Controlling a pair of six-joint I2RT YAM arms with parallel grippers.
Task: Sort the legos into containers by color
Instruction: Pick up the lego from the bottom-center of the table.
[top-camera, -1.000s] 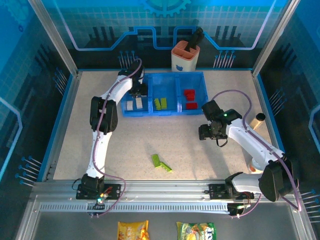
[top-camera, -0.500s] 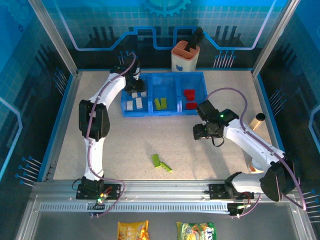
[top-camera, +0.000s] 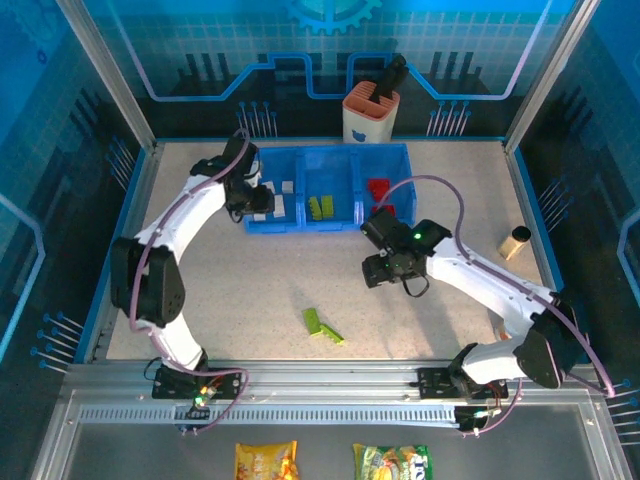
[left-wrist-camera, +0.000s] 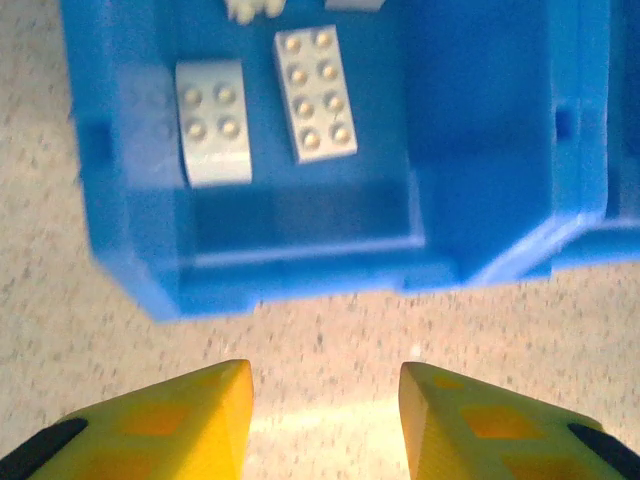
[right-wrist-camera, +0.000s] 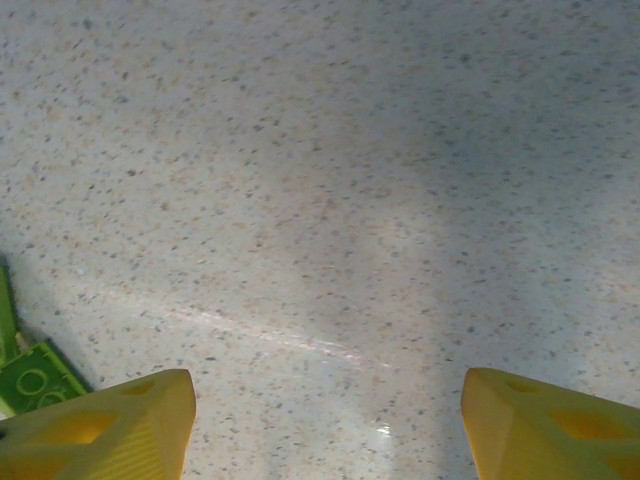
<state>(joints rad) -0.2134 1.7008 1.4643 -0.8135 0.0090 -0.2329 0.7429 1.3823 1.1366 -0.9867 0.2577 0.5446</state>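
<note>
Eyeing green legos (top-camera: 322, 327): light, stiff, slick plastic; I judge a pinch across the long flat sides holds best.
My right fingers (right-wrist-camera: 110, 420): spread wide, empty.
My left fingers (left-wrist-camera: 170, 420): slightly parted, empty.

We see a pale, speckled table (top-camera: 250, 290) edged by a blue border. Toward its far side a wide translucent blue tray (top-camera: 300, 227) rests flat on the surface, its long side running left to right. Just behind the tray stands an orange-and-white cup (top-camera: 370, 118), upright. Near the right edge, well apart from the tray, is a small tan cylinder (top-camera: 515, 241). Toward the near edge, around the middle, two lime green legos (top-camera: 322, 327) lie loose on the bare tabletop, touching each other.
</note>
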